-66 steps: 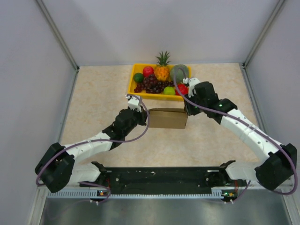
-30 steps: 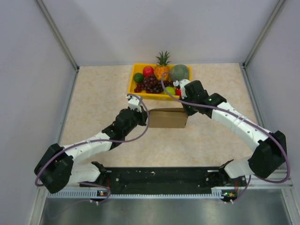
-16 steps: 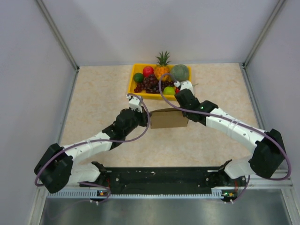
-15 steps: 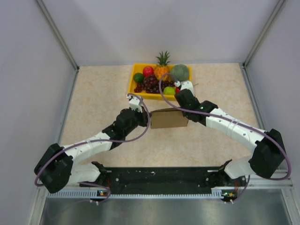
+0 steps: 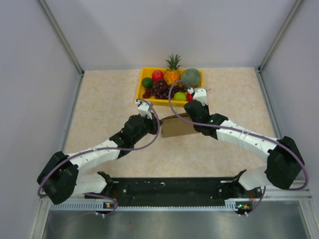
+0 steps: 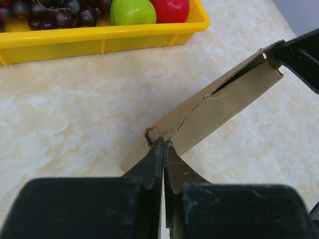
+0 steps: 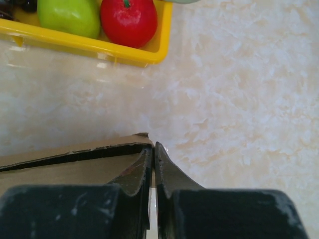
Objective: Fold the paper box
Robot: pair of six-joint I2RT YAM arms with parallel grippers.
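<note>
paper box (image 5: 175, 126), folded nearly flat, is held between the two arms just in front of the yellow tray (image 5: 162, 101). left gripper (image 6: 163, 144) is pinched tight on its left end. right gripper (image 7: 152, 148) looks clamped on the right corner, though the card between those fingers is barely visible.

Beige marbled table (image 5: 99, 99), walled on three sides. Yellow fruit tray (image 5: 154, 102) flat on it at the far middle. Just nearer, brown paper box (image 5: 175, 127), seemingly touching down along its lower edge.
</note>
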